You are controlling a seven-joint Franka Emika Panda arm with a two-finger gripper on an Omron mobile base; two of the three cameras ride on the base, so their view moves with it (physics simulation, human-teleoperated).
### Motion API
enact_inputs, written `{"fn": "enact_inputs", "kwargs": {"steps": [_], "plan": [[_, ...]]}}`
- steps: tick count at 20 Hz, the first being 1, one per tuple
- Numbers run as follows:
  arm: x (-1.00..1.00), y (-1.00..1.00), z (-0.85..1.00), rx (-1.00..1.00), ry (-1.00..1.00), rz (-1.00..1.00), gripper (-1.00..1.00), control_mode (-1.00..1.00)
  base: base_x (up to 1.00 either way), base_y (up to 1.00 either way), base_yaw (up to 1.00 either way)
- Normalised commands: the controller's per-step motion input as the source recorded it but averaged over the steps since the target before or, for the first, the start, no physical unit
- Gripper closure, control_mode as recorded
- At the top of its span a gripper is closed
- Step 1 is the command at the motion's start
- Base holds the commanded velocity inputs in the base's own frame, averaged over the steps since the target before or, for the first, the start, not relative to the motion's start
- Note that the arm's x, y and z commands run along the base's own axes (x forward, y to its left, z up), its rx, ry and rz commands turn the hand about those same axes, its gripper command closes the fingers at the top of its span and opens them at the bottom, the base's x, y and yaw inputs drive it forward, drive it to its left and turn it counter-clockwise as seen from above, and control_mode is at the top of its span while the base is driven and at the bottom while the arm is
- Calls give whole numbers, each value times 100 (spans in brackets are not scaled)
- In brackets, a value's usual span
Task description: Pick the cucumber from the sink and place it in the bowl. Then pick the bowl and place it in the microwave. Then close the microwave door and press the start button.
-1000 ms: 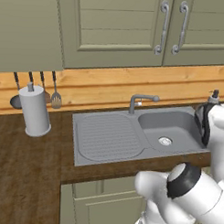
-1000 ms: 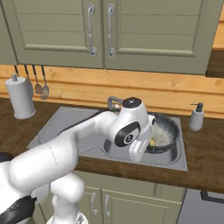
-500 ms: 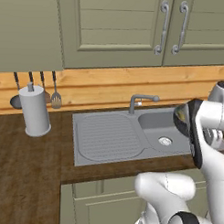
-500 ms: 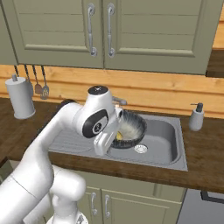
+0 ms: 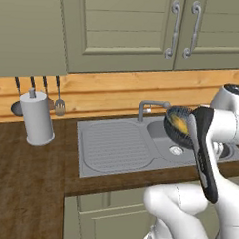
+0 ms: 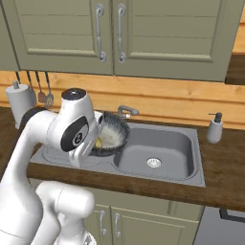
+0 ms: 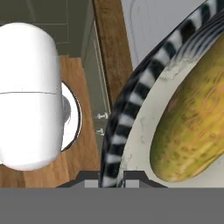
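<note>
The tool [image 7: 110, 177] is clamped on the rim of the bowl [image 6: 111, 135], one finger on each side of the wall. The bowl hangs tilted in the air above the sink [image 6: 178, 154], over its drainboard side. The yellow cucumber [image 7: 192, 124] lies inside the bowl, apparently resting against its pale inner wall.

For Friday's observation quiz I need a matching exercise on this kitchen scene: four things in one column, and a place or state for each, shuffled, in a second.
Things
1. cucumber
2. bowl
3. soap dispenser
4. paper towel roll

Places or states
A. on the counter, right of the sink
B. held by its rim in the hand
C. lying inside the bowl
D. on the counter, left of the drainboard

Pairs: 1-C, 2-B, 3-A, 4-D
</note>
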Motion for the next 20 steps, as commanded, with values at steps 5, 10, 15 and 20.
{"fn": "enact_inputs", "kwargs": {"steps": [5,10,15,20], "plan": [[-50,51,76,-2,4,1,100,-100,0,0,0],[-54,26,82,4,12,4,100,-100,0,0,0],[-56,5,50,-2,-12,0,100,-100,0,0,0],[-33,5,25,-3,-1,0,100,100,-14,0,0]]}}
